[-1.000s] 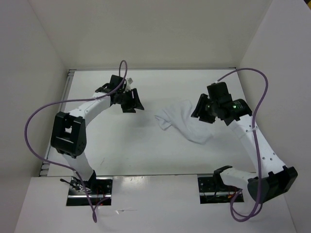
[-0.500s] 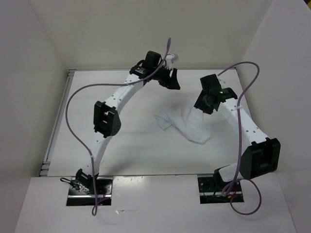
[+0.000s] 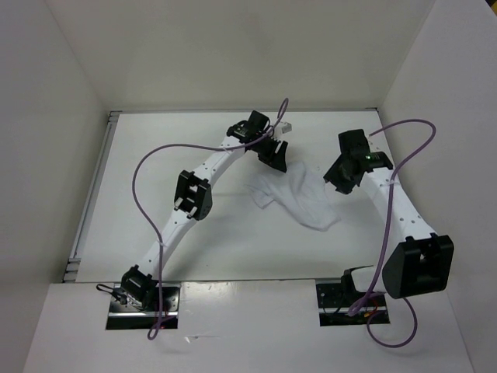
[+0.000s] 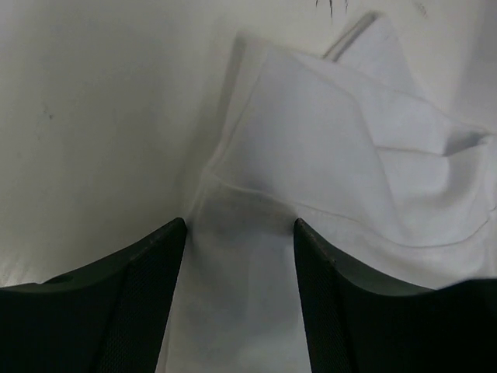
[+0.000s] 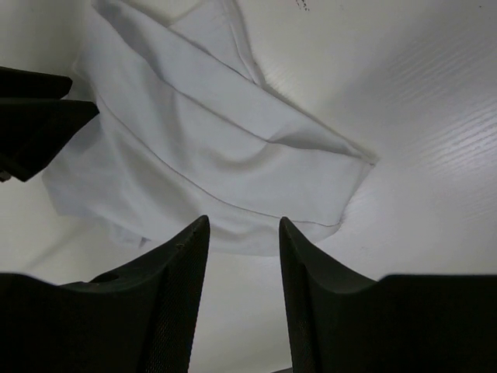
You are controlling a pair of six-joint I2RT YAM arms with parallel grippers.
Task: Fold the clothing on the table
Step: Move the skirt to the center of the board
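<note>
Slim white tubular arm links (image 3: 213, 159) join blocky black joint housings (image 3: 194, 196). A thin purple cable (image 3: 137, 186) trails along each arm. A green light (image 3: 366, 158) marks the right wrist. Wedge-shaped black fingers (image 4: 116, 311) are finely textured.

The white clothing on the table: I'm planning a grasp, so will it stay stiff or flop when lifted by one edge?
Probably floppy: the clothing lies in soft overlapping folds and wrinkles, so a lifted edge would likely drape. It looks thin and light, lying flat on the table. Pushed, it may bunch rather than slide whole.
</note>
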